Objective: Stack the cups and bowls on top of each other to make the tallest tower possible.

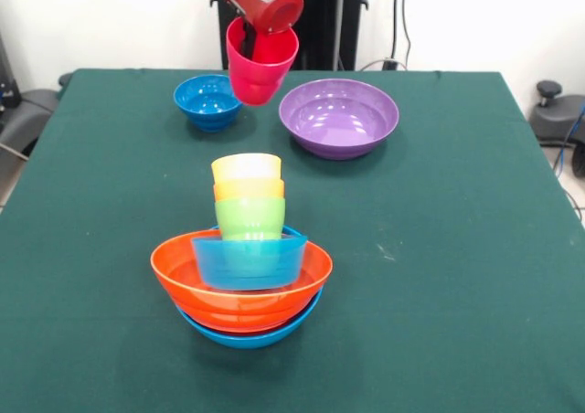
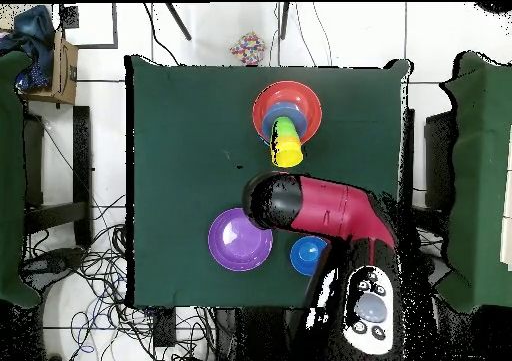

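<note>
The tower (image 1: 245,265) stands at the table's near middle: a large light-blue bowl (image 1: 247,338) at the base, orange bowls (image 1: 183,280), a small light-blue bowl (image 1: 247,262), then green (image 1: 249,217), orange (image 1: 249,190) and yellow (image 1: 246,167) cups. My gripper (image 1: 262,37) is shut on the magenta-pink cup (image 1: 260,70) and holds it tilted in the air, beyond the tower and well above the table. In the overhead view the arm (image 2: 320,207) hides the cup, and the tower (image 2: 263,107) lies just past the arm's end.
A small dark-blue bowl (image 1: 207,100) and a large purple bowl (image 1: 338,116) sit upright near the table's far edge, either side of the held cup. They also show in the overhead view, the purple bowl (image 2: 240,239) and the dark-blue bowl (image 2: 308,253).
</note>
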You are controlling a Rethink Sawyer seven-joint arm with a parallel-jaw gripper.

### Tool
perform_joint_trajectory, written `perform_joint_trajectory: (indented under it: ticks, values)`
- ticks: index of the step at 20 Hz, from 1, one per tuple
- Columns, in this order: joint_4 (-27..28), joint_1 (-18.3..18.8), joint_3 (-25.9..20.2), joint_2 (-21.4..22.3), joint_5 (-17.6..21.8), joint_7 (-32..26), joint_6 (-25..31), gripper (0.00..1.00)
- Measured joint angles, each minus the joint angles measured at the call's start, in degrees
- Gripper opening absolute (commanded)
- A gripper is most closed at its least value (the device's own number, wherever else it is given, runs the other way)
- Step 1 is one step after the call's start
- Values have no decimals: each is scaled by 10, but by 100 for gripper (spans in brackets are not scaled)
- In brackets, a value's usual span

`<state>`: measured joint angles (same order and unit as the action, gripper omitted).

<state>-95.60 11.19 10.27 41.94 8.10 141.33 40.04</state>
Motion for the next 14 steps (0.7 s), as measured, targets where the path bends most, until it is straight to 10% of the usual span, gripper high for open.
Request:
perform_joint_trajectory:
  ticks: [14]
  values:
    - [0, 0, 0, -33, 0, 0, -64, 0]
